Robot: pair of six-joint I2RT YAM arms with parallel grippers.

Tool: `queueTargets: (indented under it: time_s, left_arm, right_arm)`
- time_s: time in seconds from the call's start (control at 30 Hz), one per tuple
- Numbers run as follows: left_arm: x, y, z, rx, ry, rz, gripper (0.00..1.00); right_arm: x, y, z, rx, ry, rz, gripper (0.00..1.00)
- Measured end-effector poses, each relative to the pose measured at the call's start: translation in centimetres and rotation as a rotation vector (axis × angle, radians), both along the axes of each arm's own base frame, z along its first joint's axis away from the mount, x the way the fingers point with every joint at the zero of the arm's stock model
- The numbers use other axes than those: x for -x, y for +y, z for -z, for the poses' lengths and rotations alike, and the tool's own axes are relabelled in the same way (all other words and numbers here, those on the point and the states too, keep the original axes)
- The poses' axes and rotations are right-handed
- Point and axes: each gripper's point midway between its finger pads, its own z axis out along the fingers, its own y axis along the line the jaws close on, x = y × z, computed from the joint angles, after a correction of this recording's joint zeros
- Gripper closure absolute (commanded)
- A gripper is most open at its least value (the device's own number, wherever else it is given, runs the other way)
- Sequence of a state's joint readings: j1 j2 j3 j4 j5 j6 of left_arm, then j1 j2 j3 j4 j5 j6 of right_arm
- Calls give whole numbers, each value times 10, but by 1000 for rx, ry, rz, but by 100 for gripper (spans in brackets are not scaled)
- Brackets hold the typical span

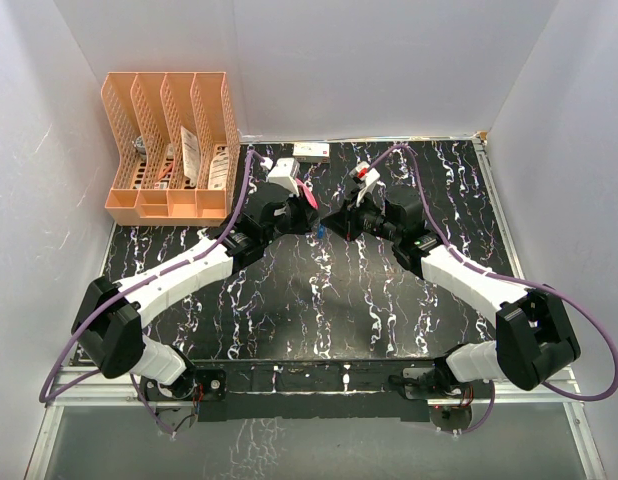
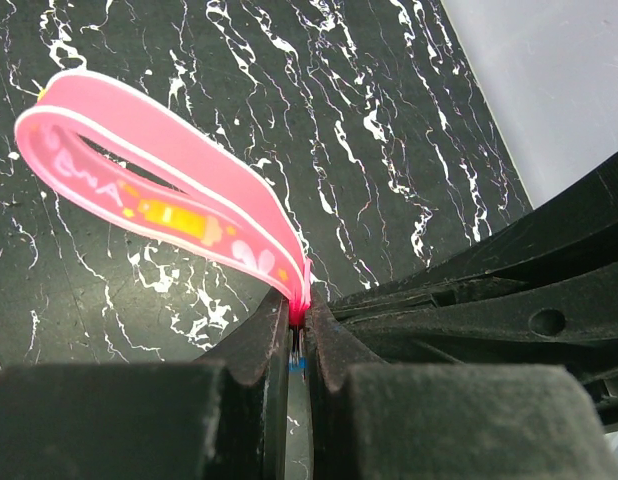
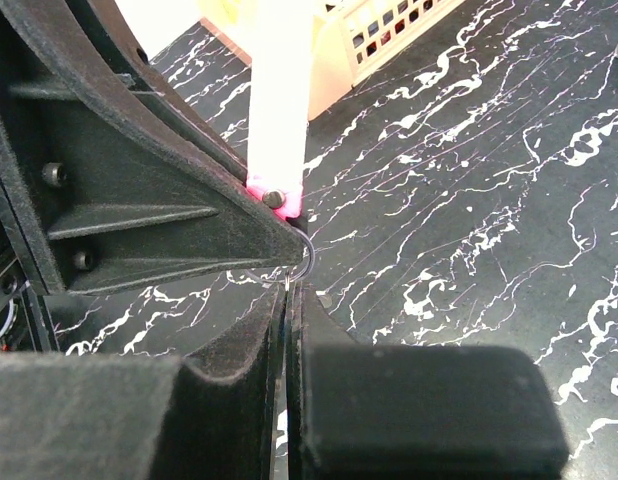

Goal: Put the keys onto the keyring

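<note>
My left gripper (image 1: 307, 207) is shut on the end of the pink-red keyring strap (image 2: 169, 195), whose loop sticks up and away from the jaws (image 1: 307, 193). The thin ring (image 3: 308, 262) hangs just under that gripper in the right wrist view. My right gripper (image 1: 334, 222) meets it tip to tip, shut on a thin silvery sliver (image 3: 288, 283), apparently the whitish-silver key, whose tip touches the ring. The blue key (image 1: 317, 232) shows as a small blue spot below both grippers and through my left jaws' gap (image 2: 297, 365). I cannot tell whether it hangs on the ring.
An orange file organiser (image 1: 169, 150) stands at the back left. A small white box (image 1: 311, 151) lies at the back edge of the black marbled table (image 1: 319, 300). Purple cables (image 1: 247, 185) run along both arms. White walls enclose three sides.
</note>
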State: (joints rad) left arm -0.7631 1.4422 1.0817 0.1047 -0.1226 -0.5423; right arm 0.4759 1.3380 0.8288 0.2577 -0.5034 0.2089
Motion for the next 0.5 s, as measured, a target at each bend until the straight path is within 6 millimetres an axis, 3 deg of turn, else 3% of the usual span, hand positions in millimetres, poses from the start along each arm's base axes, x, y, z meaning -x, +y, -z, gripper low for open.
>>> queueTargets:
  time_s: [0.5]
  left_arm:
    - [-3,1,2,-11,-5,-8,100]
  right_arm:
    - [6,4,-1,-12,9,-37,100]
